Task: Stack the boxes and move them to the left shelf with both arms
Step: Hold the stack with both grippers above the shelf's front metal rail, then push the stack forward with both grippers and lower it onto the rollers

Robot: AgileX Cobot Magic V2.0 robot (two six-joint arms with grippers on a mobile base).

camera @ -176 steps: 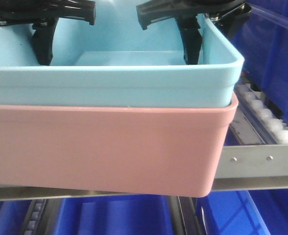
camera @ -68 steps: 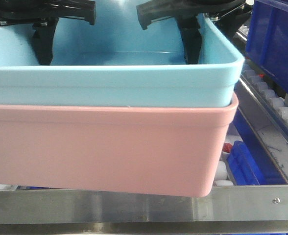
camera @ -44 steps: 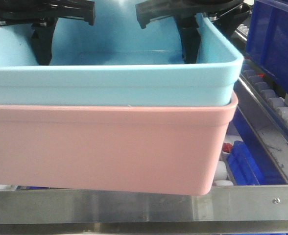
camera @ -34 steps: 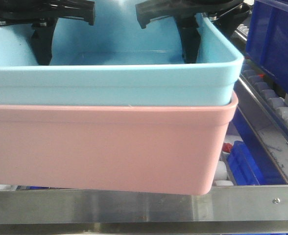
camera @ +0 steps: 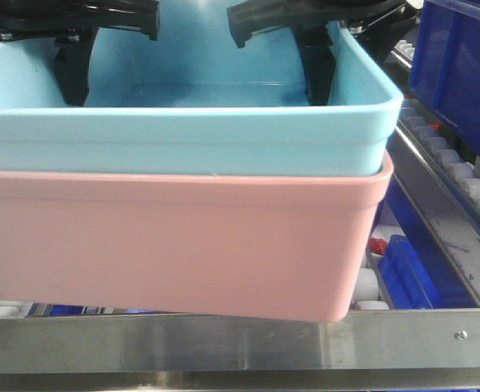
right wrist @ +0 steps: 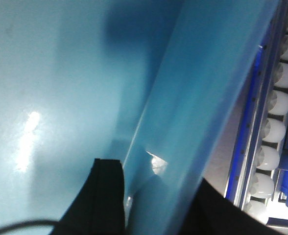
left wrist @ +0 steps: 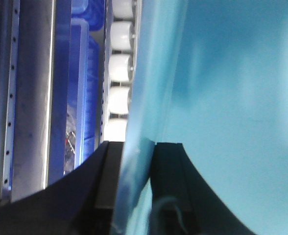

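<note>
Stacking done: light blue tub (camera: 183, 139) nesting in salmon pink tub (camera: 175, 245); left gripper (left wrist: 134, 161) and right gripper (right wrist: 144, 171) clamping blue walls, probably hovering above left shelf (camera: 224, 343).

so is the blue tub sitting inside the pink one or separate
Inside. The light blue tub is nested in the salmon pink tub, its rim resting just above the pink rim.

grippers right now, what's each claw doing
Left claw: closed on the side wall of the light blue box.
Right claw: closed on the opposite wall of the light blue box.
</note>
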